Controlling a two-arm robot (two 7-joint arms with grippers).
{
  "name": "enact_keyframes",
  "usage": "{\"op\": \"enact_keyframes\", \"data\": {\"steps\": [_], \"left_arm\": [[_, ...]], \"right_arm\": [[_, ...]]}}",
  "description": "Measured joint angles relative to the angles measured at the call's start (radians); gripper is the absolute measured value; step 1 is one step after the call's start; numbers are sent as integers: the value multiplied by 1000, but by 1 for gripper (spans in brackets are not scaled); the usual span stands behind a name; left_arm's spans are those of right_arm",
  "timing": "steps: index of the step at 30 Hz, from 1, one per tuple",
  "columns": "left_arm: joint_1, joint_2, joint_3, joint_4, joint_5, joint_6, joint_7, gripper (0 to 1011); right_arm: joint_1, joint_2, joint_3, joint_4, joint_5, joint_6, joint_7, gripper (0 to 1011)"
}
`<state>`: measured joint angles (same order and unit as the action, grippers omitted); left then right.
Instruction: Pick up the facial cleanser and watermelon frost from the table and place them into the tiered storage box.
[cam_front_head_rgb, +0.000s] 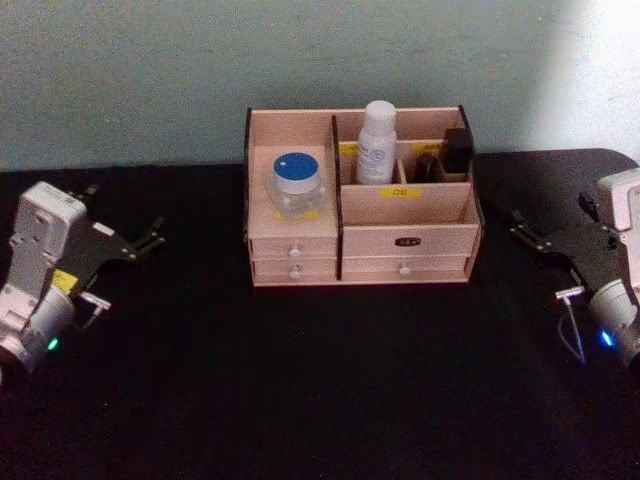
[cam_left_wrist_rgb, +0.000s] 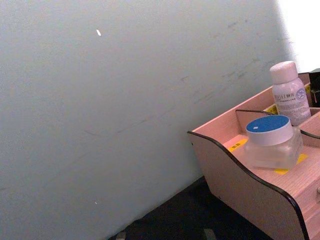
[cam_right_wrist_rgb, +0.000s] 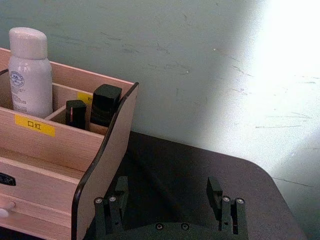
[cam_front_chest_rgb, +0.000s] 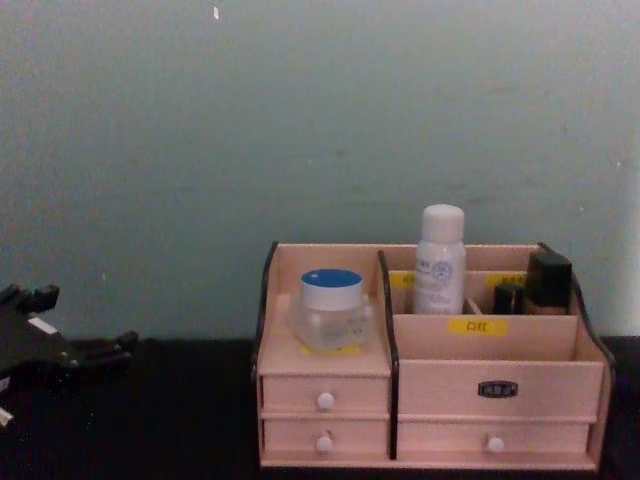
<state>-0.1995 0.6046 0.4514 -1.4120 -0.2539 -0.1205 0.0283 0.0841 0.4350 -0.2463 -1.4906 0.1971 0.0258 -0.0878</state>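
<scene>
The tiered storage box (cam_front_head_rgb: 410, 240) stands at the back middle of the black table. A clear jar with a blue lid (cam_front_head_rgb: 297, 183) sits on its left shelf. In a rear compartment stands a white bottle with a blue label (cam_front_head_rgb: 378, 142). I cannot tell which of the two is the facial cleanser and which the watermelon frost. The left wrist view shows the jar (cam_left_wrist_rgb: 272, 142) and bottle (cam_left_wrist_rgb: 289, 92) inside the box (cam_left_wrist_rgb: 240, 185). My left gripper (cam_front_head_rgb: 150, 235) hovers open and empty far left of the box. My right gripper (cam_front_head_rgb: 522, 228) hovers open and empty to the box's right (cam_right_wrist_rgb: 167, 192).
Two dark cosmetic containers (cam_right_wrist_rgb: 105, 105) occupy the box's right rear compartments. A pale green wall (cam_front_chest_rgb: 300, 120) rises just behind the box. Bare black tabletop (cam_front_head_rgb: 320, 380) stretches in front of the box and on both sides.
</scene>
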Motion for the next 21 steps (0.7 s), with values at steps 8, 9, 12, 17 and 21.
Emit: {"op": "enact_keyframes", "data": {"steps": [8, 9, 12, 17, 21], "left_arm": [[0, 0, 0, 0, 0, 0, 0, 1001], [0, 0, 0, 0, 0, 0, 0, 1001], [0, 0, 0, 0, 0, 0, 0, 1001], [0, 0, 0, 0, 0, 0, 0, 1001], [0, 0, 0, 0, 0, 0, 0, 1001]], "right_arm": [[0, 0, 0, 0, 0, 0, 0, 1000], [0, 0, 0, 0, 0, 0, 0, 1000], [0, 0, 0, 0, 0, 0, 0, 1000], [0, 0, 0, 0, 0, 0, 0, 1000], [0, 0, 0, 0, 0, 0, 0, 1000]]}}
